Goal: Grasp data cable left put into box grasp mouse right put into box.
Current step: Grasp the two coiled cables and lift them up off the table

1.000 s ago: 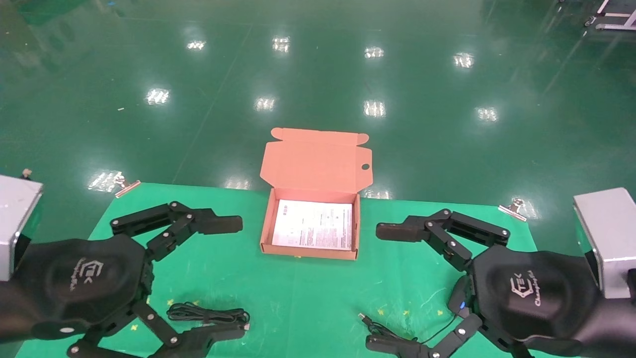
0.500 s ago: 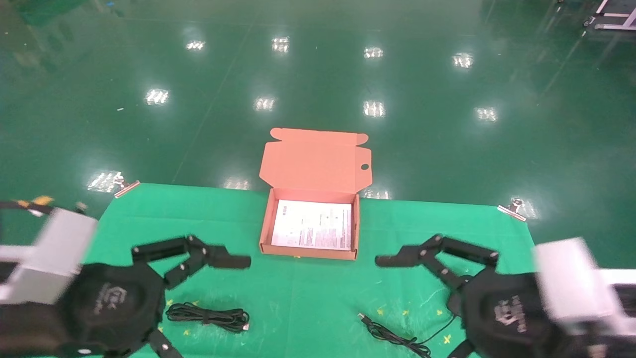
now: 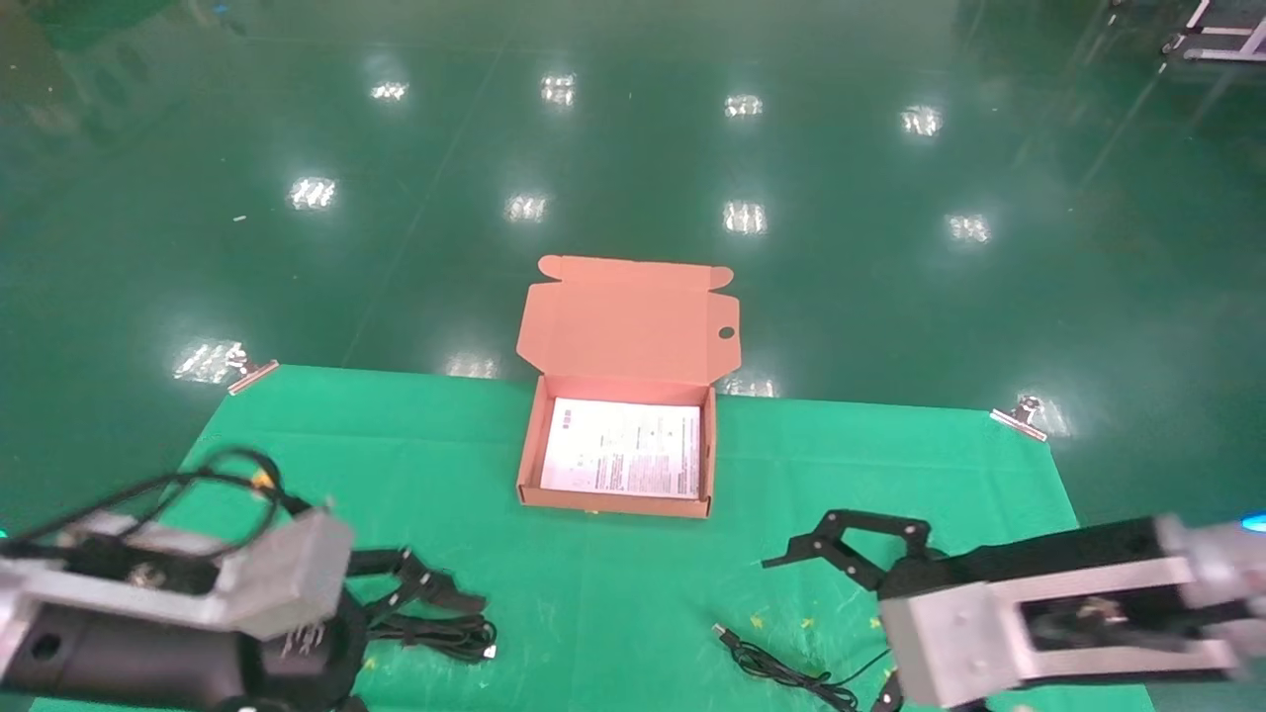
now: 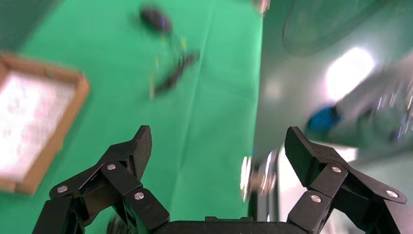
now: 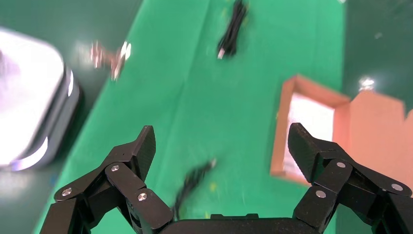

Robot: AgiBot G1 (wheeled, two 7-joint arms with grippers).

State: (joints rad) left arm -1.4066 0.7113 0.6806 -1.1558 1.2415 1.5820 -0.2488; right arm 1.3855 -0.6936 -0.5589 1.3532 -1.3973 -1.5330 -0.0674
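Observation:
The box (image 3: pixel 528 450) stands open at the table's middle back, flap lid up, a white leaflet (image 3: pixel 623 447) inside. The data cable (image 3: pixel 440 631) lies in a bundle at the front left. My left gripper (image 4: pixel 216 141) is open and empty; its fingers (image 3: pixel 435 591) hover high above the bundle. The mouse (image 4: pixel 156 19) shows only in the left wrist view; in the head view my right arm hides it, and only its cord (image 3: pixel 781 670) shows. My right gripper (image 5: pixel 221 141) is open and empty, its fingers (image 3: pixel 841 539) above the cord.
A green cloth (image 3: pixel 593 583) covers the table, held by metal clips at the back left (image 3: pixel 252 374) and back right (image 3: pixel 1019 415). Glossy green floor lies beyond the table's back edge.
Both arms have turned at the wrist and dropped toward the table's front. The left gripper came down over the cable bundle, the right over the mouse cord. Box, cable and cord have not moved.

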